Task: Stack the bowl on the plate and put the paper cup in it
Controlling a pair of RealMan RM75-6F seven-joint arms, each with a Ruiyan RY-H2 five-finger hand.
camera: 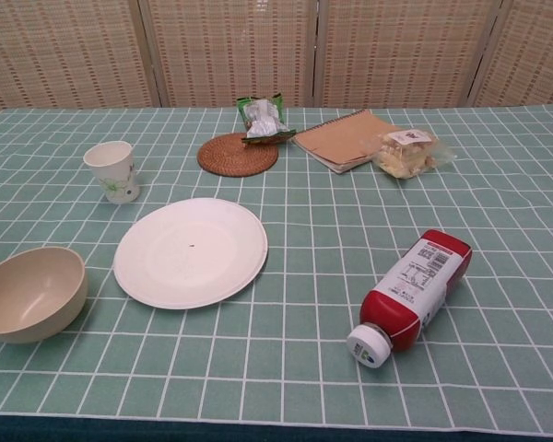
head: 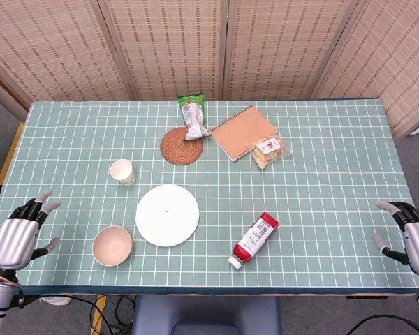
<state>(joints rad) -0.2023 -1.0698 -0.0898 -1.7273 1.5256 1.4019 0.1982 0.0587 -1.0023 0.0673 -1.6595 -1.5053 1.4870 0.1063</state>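
Note:
A beige bowl (head: 112, 245) (camera: 29, 293) sits upright near the table's front left, just left of a white plate (head: 167, 215) (camera: 191, 251). Behind them stands a paper cup (head: 123, 172) (camera: 111, 171) with a green print. My left hand (head: 19, 235) hovers over the table's front left corner, left of the bowl, fingers apart and holding nothing. At the front right edge, my right hand (head: 412, 241) is also empty with spread fingers. Neither hand appears in the chest view.
A red sauce bottle (head: 255, 239) (camera: 407, 295) lies on its side right of the plate. Further back are a woven coaster (head: 182, 145), a green snack packet (head: 193, 116), a brown notebook (head: 242, 132) and a clear bag of snacks (head: 269, 151).

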